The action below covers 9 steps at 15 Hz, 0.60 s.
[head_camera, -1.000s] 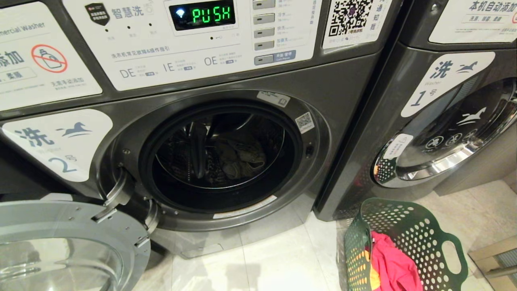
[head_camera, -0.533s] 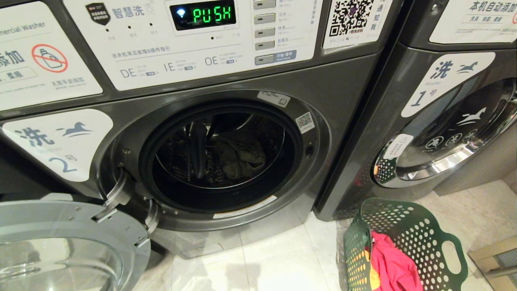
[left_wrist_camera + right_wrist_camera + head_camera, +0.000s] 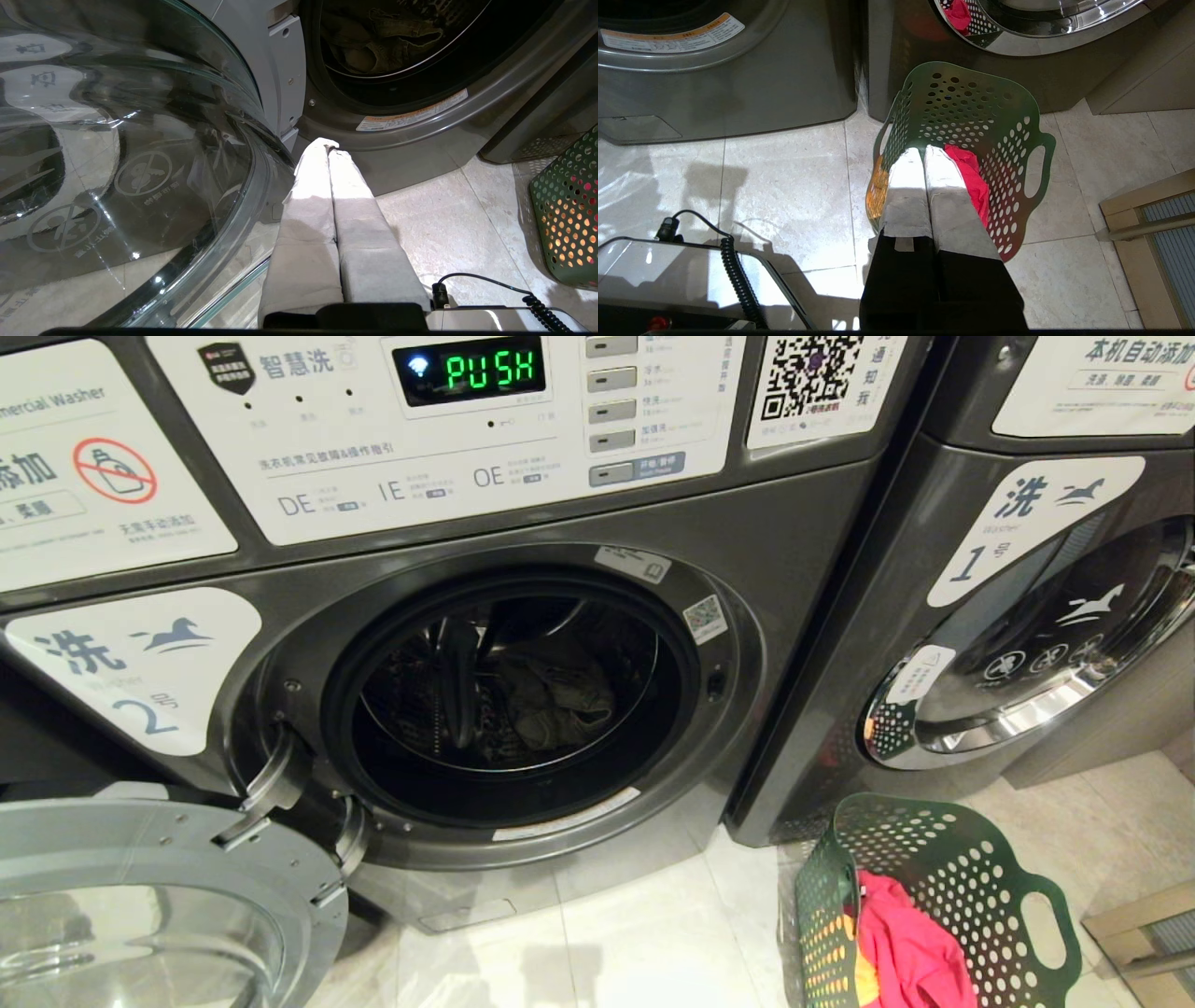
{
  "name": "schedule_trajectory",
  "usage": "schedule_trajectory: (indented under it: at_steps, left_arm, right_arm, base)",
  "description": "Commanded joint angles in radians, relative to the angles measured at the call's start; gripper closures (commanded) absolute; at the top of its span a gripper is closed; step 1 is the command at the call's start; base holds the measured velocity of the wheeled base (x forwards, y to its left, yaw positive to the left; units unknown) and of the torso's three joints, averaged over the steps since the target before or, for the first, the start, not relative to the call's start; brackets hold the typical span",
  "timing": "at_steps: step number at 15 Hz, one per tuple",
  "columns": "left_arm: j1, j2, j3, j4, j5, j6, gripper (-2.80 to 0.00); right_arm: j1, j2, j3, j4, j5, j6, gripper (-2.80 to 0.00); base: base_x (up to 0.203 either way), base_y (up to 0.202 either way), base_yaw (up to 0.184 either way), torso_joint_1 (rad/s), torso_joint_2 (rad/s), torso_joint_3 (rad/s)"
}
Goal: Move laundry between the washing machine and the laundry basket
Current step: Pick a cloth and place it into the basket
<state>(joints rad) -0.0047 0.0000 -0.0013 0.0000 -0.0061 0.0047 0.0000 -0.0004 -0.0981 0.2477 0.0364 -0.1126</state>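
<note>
Two washing machines: number 2 (image 3: 794, 551) with its door (image 3: 140, 896) swung open at 8 o'clock, one grey-green garment (image 3: 551, 695) in the drum. One green laundry basket (image 3: 971, 887) at 4 o'clock holds a red-pink garment (image 3: 910, 952) and a mustard one (image 3: 878, 191). Left end effector (image 3: 329, 145) clenched, empty, low beside the door; right end effector (image 3: 923, 151) clenched, empty, above the basket.

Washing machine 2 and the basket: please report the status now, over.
Left gripper shut, empty, by open door. Right gripper shut, empty, over laundry basket. Grey-green garment in washing machine drum; red-pink garment in basket. Nothing in the way.
</note>
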Motion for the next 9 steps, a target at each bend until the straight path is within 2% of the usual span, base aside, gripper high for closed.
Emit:
schedule_trajectory:
  at_steps: [1,5,6,9]
  left_arm:
    - [0.0,0.0,0.0,0.0,0.0,0.0,0.0]
    - [0.0,0.0,0.001,-0.002,0.0,0.0,0.0]
    - [0.0,0.0,0.0,-0.002,0.0,0.0,0.0]
    - [0.0,0.0,0.0,-0.002,0.0,0.0,0.0]
  right_arm:
    - [0.0,0.002,0.0,0.001,0.0,-0.002,0.0]
    - [0.0,0.002,0.0,0.001,0.0,-0.002,0.0]
    - [0.0,0.002,0.0,0.002,0.0,-0.002,0.0]
    - [0.0,0.002,0.0,0.001,0.0,-0.002,0.0]
  base:
    - [0.0,0.0,0.0,0.0,0.0,0.0]
    - [0.0,0.0,0.0,0.0,0.0,0.0]
    - [0.002,-0.008,0.074,0.0,0.0,0.0]
    - [0.003,-0.008,0.164,-0.002,0.0,0.004]
